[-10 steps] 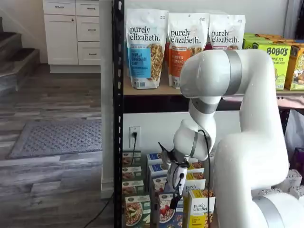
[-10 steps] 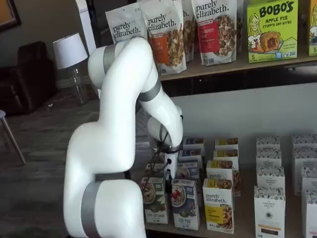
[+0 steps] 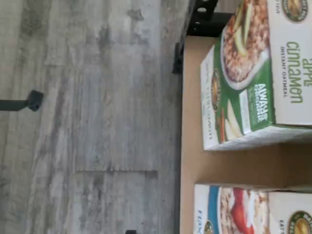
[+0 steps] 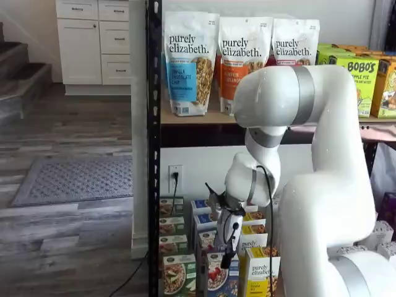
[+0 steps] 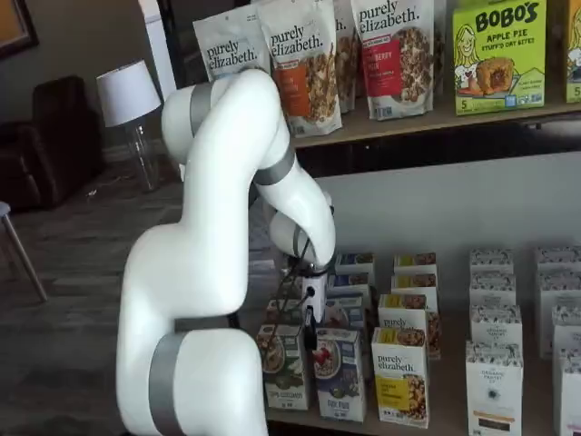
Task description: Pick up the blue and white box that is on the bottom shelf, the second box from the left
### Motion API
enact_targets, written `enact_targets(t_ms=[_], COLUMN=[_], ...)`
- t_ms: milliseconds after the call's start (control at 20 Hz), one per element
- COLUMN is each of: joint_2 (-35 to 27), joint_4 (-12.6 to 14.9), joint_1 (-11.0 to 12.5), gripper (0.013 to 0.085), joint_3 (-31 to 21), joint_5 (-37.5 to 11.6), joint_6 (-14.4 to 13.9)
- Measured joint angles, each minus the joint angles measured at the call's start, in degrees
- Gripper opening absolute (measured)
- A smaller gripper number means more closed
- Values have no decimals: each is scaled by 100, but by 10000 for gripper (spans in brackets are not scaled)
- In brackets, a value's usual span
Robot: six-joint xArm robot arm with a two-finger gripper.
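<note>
The blue and white box [image 4: 216,276] stands upright at the front of the bottom shelf [image 5: 447,397], between a green-fronted box [image 4: 179,275] and a yellow "purely elizabeth" box [image 4: 260,272]. It shows in both shelf views [image 5: 339,372], and the wrist view shows one end of it [image 3: 234,209]. My gripper [image 4: 227,255] hangs in front of the box, near its top, and holds nothing. Its black fingers show side-on, so no gap can be read. In a shelf view the gripper [image 5: 310,320] sits over the gap between the green-fronted and blue boxes.
The green apple cinnamon box [image 3: 253,73] lies close beside the blue one on the tan board [image 3: 191,122]. More rows of boxes stand behind and to the right [image 5: 495,327]. A black steel post [image 4: 153,154] stands at the left. Granola bags [image 4: 190,62] fill the upper shelf.
The arm has shifted only very slightly near the blue and white box. The boxes have not moved.
</note>
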State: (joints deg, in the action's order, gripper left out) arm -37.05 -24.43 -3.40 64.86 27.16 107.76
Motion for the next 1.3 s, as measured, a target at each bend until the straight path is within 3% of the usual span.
enact_targets(t_ms=[600, 1300], joint_2=[-450, -1362], joint_4=[-88, 582], joint_1=[55, 200], gripper=[850, 850], joint_3=[256, 1423], joint_5=[-650, -329], joint_6=[188, -311])
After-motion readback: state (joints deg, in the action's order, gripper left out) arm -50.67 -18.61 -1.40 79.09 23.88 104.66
